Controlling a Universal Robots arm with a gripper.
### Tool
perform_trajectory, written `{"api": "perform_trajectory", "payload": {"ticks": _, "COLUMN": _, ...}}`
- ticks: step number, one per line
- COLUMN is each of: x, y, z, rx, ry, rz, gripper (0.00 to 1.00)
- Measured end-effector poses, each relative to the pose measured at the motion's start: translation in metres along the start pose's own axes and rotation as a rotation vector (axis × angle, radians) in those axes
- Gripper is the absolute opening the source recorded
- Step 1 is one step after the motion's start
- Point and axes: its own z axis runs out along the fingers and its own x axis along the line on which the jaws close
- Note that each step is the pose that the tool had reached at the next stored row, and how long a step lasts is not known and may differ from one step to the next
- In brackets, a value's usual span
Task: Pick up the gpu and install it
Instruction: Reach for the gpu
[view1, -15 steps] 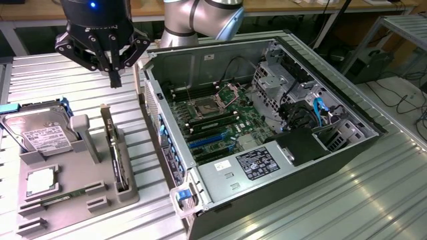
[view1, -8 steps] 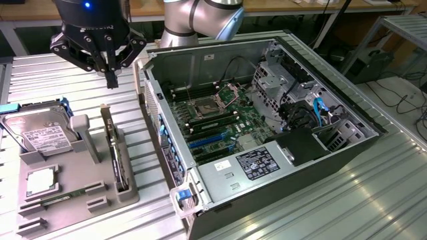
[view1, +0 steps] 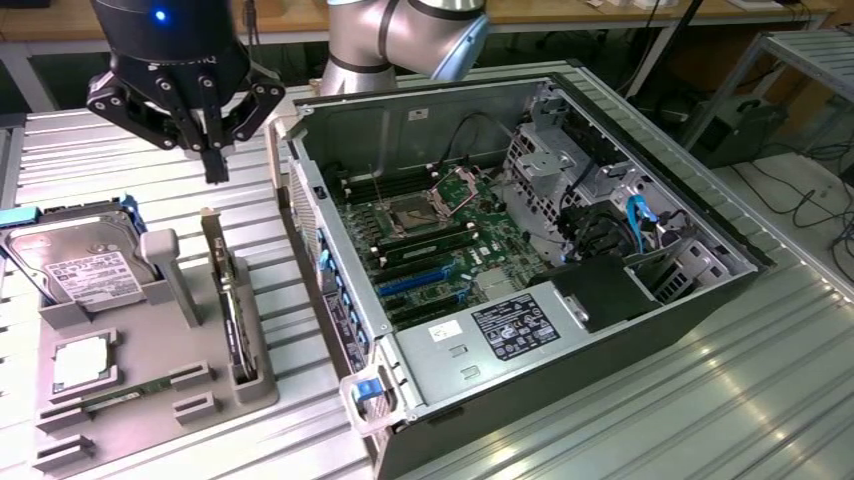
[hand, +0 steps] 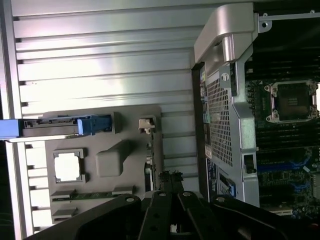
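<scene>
Here, at the exterior view's left, a grey tray (view1: 160, 345) on the ribbed table (view1: 641, 420) carries a hard drive (view1: 78, 268), a processor chip (view1: 80, 362) and a memory stick (view1: 127, 395). The drive's white label faces this camera, but its print is too small to read. The wrist view looks straight down on the same tray (hand: 107, 162), so the drive (hand: 60, 126) appears edge-on with its blue carrier.

The gpu (view1: 231, 310) stands on edge in a slot along the tray's side nearest the case (view1: 400, 400). From the wrist it is a thin line (hand: 148, 167) with its pale bracket at one end.

The gripper (view1: 214, 170) hangs over the tray's far end, above the gpu and clear of it. Its fingers are drawn together to a narrow point and hold nothing. In the wrist view the tips (hand: 170, 176) sit just beside the card's edge.

At the exterior view's right, the open case shows its motherboard (view1: 441, 250) and a power supply (view1: 514, 325) whose dark label cannot be read. The wrist view catches the case's perforated wall (hand: 222, 120) and the bare socket (hand: 292, 100).
</scene>
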Motion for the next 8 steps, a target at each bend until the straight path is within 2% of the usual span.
{"api": "perform_trajectory", "payload": {"ticks": 8, "x": 0.0080, "y": -0.0054, "z": -0.0005, "rx": 0.0001, "ry": 0.0001, "rz": 0.000, "gripper": 0.11}}
